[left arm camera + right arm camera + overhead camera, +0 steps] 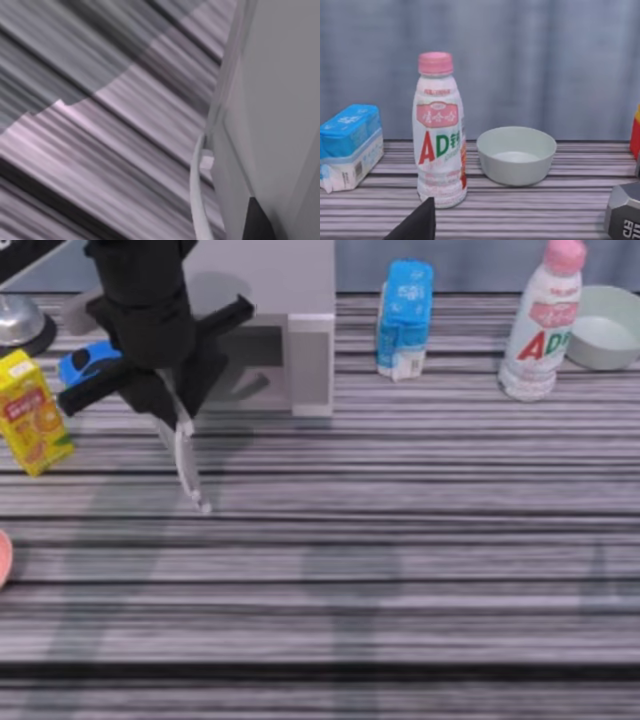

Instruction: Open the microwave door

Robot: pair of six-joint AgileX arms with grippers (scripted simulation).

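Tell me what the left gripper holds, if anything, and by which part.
Apparently the microwave door, swung wide open; the left gripper sits at its handle side, but the arm hides the exact contact.

My table (400, 570) is a flat top streaked with grey, black and pale lilac stripes running side to side. At its far edge, left of centre, sits the microwave (290, 280). Right of it stands a blue and white carton (404, 320), then a pink-capped white bottle (538, 325) with a pale green bowl (603, 328) just beside it. On the left stand a yellow juice carton (30, 410), a small blue toy car (85, 362) and a silver bell (20, 320). A pink rim (3, 558) peeks in at the left edge.
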